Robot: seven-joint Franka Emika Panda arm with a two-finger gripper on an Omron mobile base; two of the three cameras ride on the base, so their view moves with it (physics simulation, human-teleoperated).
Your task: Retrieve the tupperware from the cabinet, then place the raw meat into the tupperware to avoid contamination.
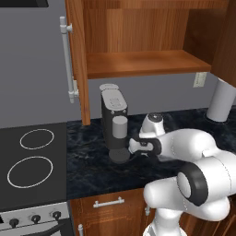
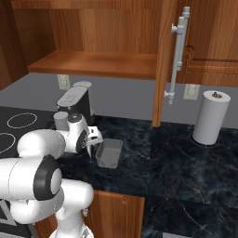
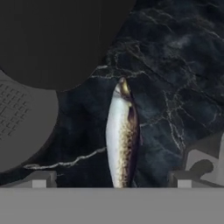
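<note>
A: Where is the raw meat (image 3: 122, 138) lying?

B: It is lying flat on the dark marble counter (image 3: 175, 65), a pale speckled sliver running lengthwise between the two fingertips (image 3: 38, 179) of the pincer (image 3: 111, 180), beside the coffee machine's round base (image 3: 26, 127).

A: Is the pincer gripping it?

B: No, the pincer is standing spread wide, released, holding nothing.

A: And the tupperware (image 2: 109, 153)?

B: It is sitting on the counter just beside the pincer, below the open cabinet (image 2: 93, 62).
</note>
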